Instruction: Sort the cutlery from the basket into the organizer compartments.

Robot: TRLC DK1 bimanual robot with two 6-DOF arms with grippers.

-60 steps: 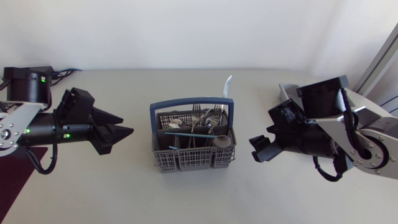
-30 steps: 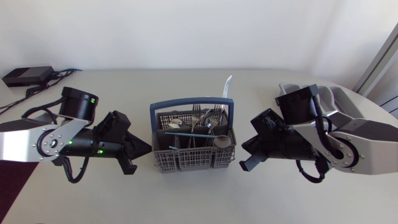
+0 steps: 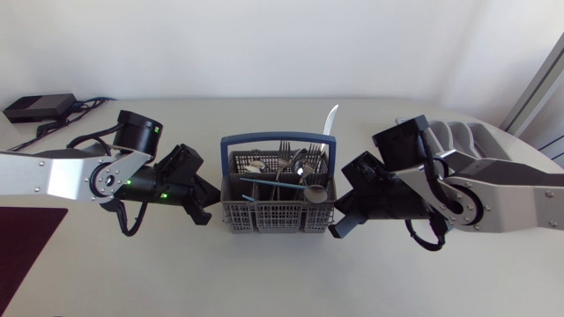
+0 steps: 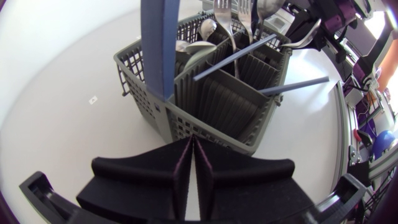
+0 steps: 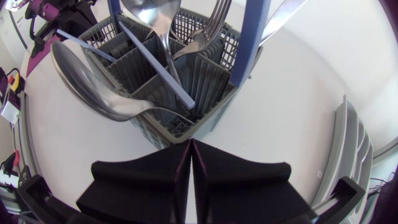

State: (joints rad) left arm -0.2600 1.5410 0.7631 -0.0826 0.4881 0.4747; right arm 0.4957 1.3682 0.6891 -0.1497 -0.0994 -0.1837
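Both grippers sit low, 1 on each side of the basket (image 3: 275, 217). It stands mid-table, packed with cutlery (image 3: 295, 165), and 1 knife (image 3: 330, 119) pokes up at the back. The left gripper (image 3: 211, 197) has its 2 fingers pressed together with nothing in them, tips just beside the basket's wall. Same deal for the right gripper (image 3: 338, 225) on the opposite side. Looks more like bracing or nudging than picking. The organizer (image 3: 483, 141) waits behind the right arm (image 3: 493, 189), partly hidden by it.
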